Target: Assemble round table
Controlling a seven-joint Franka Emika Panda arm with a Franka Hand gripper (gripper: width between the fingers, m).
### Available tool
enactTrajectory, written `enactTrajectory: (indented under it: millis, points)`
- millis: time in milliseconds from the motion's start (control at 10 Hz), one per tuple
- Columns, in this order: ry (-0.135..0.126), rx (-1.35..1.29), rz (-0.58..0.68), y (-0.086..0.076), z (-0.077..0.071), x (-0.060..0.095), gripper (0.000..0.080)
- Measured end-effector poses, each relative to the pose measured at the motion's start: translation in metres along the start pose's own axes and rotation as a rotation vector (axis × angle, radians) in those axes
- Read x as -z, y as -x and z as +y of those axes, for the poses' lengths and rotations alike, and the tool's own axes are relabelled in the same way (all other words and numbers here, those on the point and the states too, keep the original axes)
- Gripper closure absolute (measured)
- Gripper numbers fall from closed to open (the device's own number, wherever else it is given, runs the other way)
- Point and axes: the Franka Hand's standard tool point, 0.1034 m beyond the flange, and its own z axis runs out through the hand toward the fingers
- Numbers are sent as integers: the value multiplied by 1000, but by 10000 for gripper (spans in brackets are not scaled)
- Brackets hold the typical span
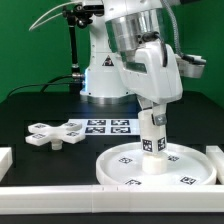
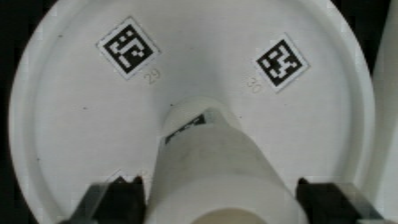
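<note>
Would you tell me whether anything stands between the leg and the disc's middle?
Nothing visible does. The claw holds the leg upright at the middle of the disc; the cross base lies apart, to the exterior view's left.

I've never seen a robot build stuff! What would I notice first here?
The robot's gripper sits around the short leg, which stands upright on the round disc at the front of the black table. The cross-shaped base lies apart, toward the exterior view's left, beside the marker board.
</note>
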Motion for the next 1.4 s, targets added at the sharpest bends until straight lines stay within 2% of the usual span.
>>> enactTrajectory:
  millis: [100,200,300,400,900,1100,1400]
  points:
    - [0,33,0,0,0,0,389]
    - [1,44,0,0,0,0,227]
    - [3,131,-3,-1,-1,1,168]
    - [13,276,3,1,-2,2,168]
    - [16,676,0,2,-1,1,151]
    - [31,934,10,1,0,1,151]
    - [33,1231,21,-1,-2,2,151]
